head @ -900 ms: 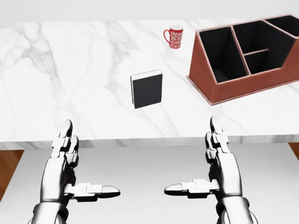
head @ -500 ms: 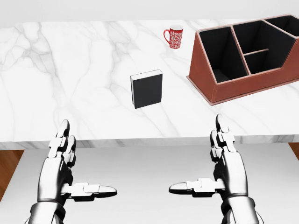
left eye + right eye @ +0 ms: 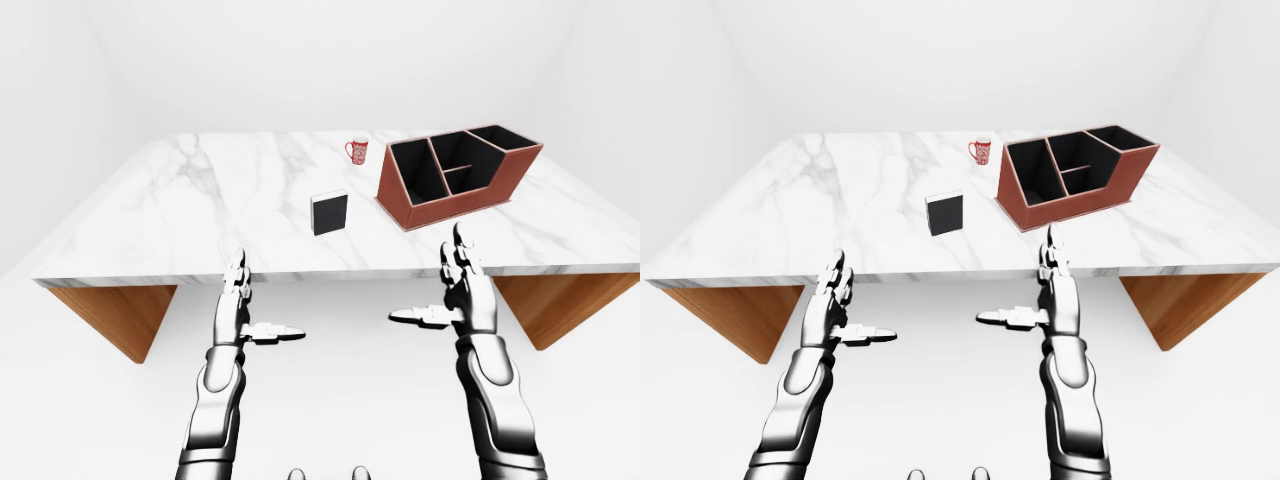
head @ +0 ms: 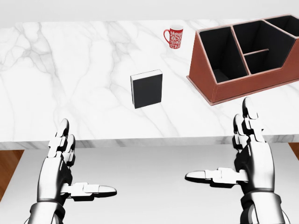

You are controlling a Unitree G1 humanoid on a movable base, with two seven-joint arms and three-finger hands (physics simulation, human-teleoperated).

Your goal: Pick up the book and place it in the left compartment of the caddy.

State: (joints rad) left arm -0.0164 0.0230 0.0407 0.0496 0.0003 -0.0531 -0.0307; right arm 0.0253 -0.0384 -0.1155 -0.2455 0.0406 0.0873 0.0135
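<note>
**Both hands spread below tabletop edge; book untouched**

Book (image 4: 146,89): black cover, standing upright on the white marble tabletop (image 4: 70,70), centre of the head view, slightly above mid-height. Nothing touches it.

Caddy (image 4: 247,88): reddish-brown with black interior, upper right of the head view, well apart from the book. It holds one long compartment on its left side and smaller ones to the right; all appear dark, contents not discernible.

Red patterned mug (image 4: 174,37): upright near the top of the head view, between book and caddy in left-right terms, just beside the caddy's upper-left corner but not touching.

Left hand (image 4: 63,163): lower left of the head view, below the tabletop's near edge, fingers extended upward, thumb out sideways toward frame centre. Holding nothing.

Right hand (image 4: 250,156): lower right, same spread posture, thumb pointing toward centre, fingertips overlapping the tabletop edge in the head view. Sits higher in frame than the left hand. Holding nothing
</note>
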